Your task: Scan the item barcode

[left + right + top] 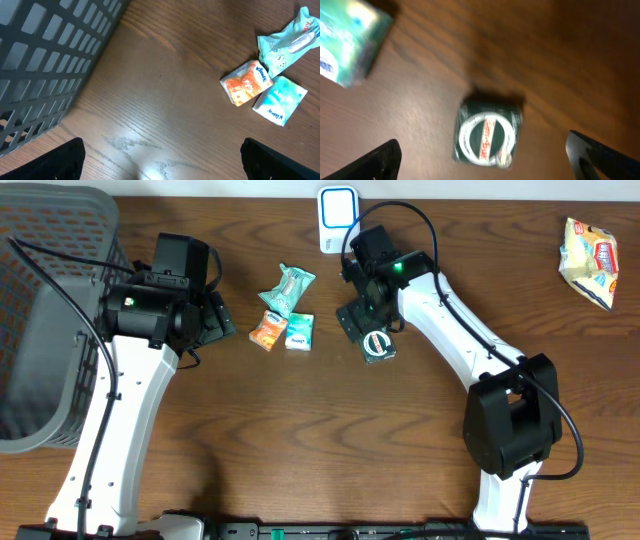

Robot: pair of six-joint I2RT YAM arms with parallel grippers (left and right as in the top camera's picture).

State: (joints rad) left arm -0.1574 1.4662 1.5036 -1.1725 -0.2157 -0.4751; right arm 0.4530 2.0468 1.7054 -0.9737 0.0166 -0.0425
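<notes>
- Dark green packet (487, 134) with a white ring label lies flat on the wooden table (300, 440), directly under the right gripper (490, 162).
- On the right wrist cam my two fingertips (382, 160) sit in the lower corners, spread wide. The packet is in the gap and touches neither, so the right tool is released and holding nothing.
- That view is blurred and I can't read the label text. No barcode is visible on the face that's up.
- Overhead, the packet (380, 346) sits just off the tip of the right gripper (360, 320), on the side toward the arm's base.
- A white-and-blue box (338, 218) stands at the table's far edge, beyond the right gripper and well apart from the packet.
- The left gripper (162, 162) is also spread wide and empty over bare wood.
- Ahead and to the right of it is a cluster: an orange Kleenex pack (247, 82) touching a teal tissue pack (280, 100), with a teal pouch (287, 40) just past them.
- The teal tissue pack (350, 45) also shows on the right wrist cam, upper left, apart from the packet.
- A grey basket (45, 60) is to the left of the left gripper, near it but not touching.
- A snack bag (588, 260) lies far out on the right arm's outer side, well apart from everything.
</notes>
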